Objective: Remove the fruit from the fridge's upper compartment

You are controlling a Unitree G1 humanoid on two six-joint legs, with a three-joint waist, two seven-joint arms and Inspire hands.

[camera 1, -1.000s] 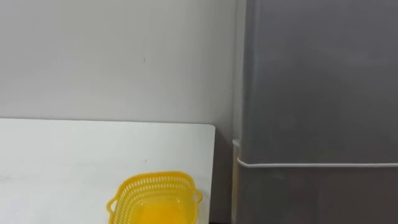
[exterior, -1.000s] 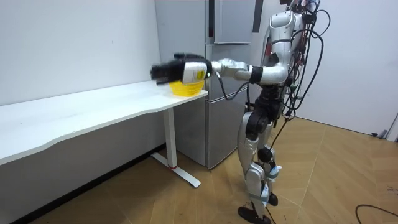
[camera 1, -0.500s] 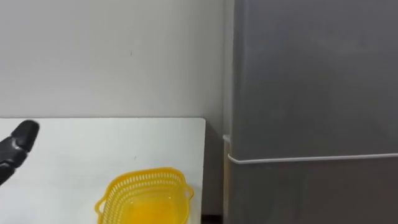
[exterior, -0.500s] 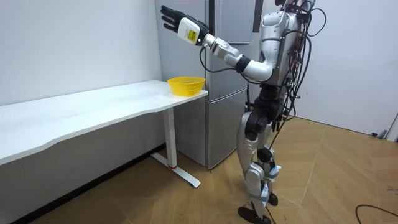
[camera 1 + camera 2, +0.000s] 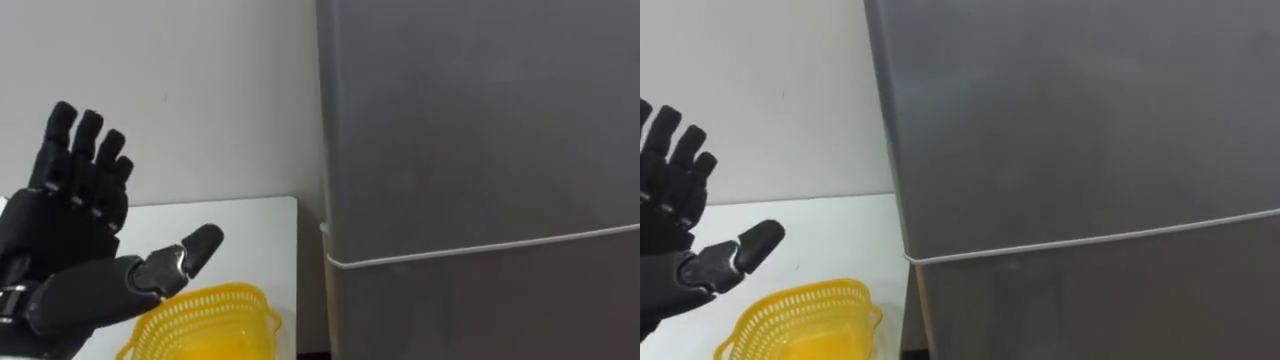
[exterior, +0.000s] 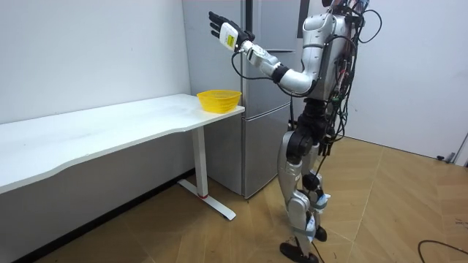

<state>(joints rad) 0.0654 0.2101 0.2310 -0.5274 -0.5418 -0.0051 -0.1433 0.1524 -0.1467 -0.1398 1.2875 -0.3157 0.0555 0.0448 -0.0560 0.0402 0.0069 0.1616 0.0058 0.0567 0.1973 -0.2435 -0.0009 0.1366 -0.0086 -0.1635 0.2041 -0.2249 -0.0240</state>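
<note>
The grey fridge [image 5: 480, 130] stands closed right in front of me. A pale seam [image 5: 480, 248] divides its upper door from the lower one. My left hand [image 5: 70, 240] is raised and open, fingers spread, to the left of the upper door's edge and apart from it; it holds nothing. In the room view the left hand [image 6: 223, 29] is held high before the fridge [image 6: 274, 22], and I stand upright facing it.
A yellow plastic basket [image 5: 200, 320] sits at the near right end of the white table [image 5: 250, 225], just left of the fridge. The table [image 6: 110, 124] runs along the white wall. Wooden floor lies behind me.
My left hand has risen from over the table to high beside the upper fridge door, coming into the eye views. The camera has turned, shifting fridge and basket leftwards.
</note>
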